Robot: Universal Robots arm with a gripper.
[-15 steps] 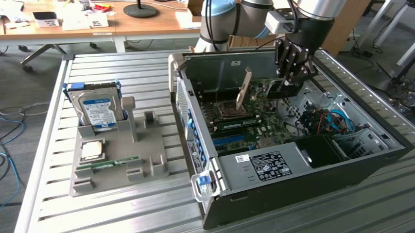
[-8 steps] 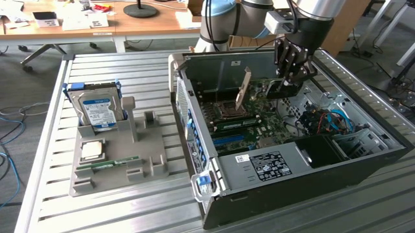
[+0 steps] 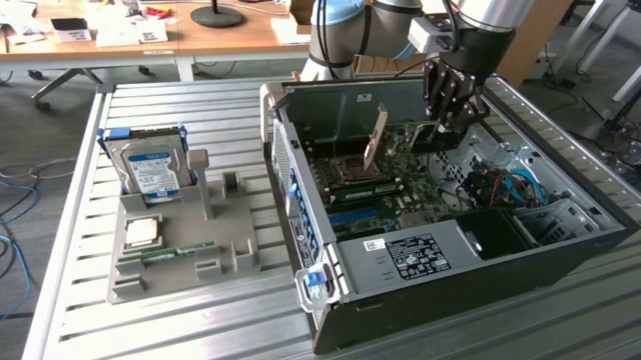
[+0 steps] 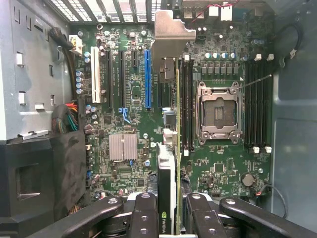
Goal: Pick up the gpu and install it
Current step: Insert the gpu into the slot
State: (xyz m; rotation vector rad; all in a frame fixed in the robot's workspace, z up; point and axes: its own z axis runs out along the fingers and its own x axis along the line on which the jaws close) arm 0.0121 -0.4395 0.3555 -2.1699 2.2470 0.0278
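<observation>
**GPU in the grip, over the board**

Gripper (image 3: 448,120) hung inside the open case (image 3: 481,296), upper right of the exterior frame. Fingers (image 4: 144,214) were clamped on the gpu (image 4: 167,163), one on each face, with the card held on edge. Its silver bracket (image 4: 171,34) pointed at the case's rear wall. The card sat over the motherboard (image 4: 218,168), between the blue slot (image 4: 147,79) and the CPU socket (image 4: 218,113). I could not tell if it touched a slot. At the exterior view's left, a hard drive (image 3: 152,166) stood upright in a grey holder (image 3: 236,225). A memory stick (image 3: 165,255) stood on its long edge in the same holder.
</observation>
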